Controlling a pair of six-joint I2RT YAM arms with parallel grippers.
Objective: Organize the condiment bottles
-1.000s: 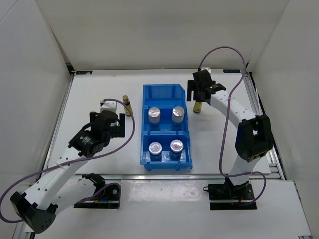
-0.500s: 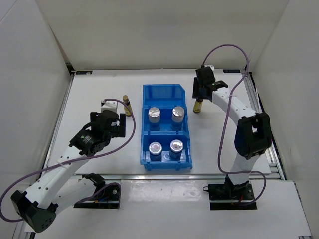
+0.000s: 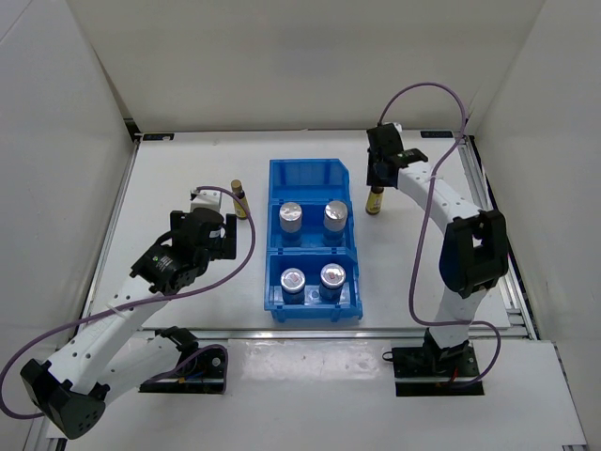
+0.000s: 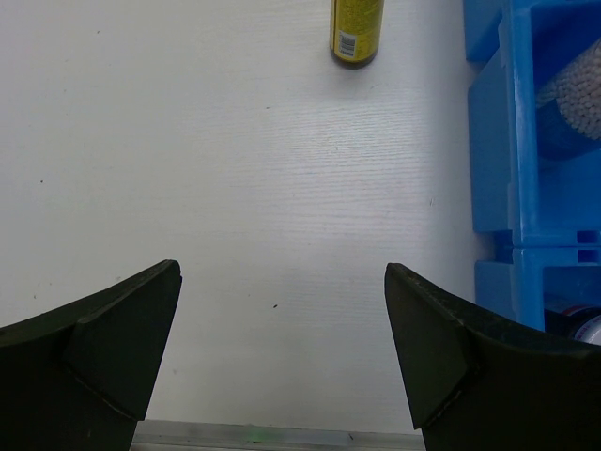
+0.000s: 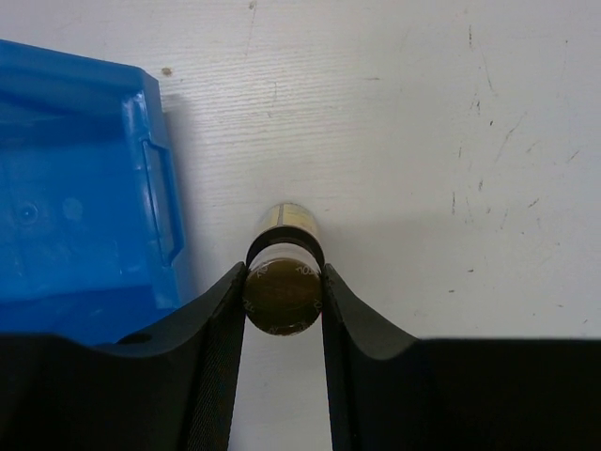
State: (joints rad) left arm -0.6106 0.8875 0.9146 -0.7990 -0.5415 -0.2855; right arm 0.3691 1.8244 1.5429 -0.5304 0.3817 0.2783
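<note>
Start at the near end of the blue bin. The near jars, two with shiny silver lids, stand side by side in its near box. The middle jars, two more just like them, stand in the box behind. The far box has nothing in it. So four of the six bottles look put away.

Left of the bin, the left claw hangs over the table. It is open wide and holds nothing. Ahead of it, the left brown bottle stands close to the bin's left side, toward the far end.

Right of the bin, also toward the far end, the right brown bottle stands on the table. The right claw is closed snug on its gold cap, one finger on each side.

The two brown bottles are left to do. I think they belong in the far box.
</note>
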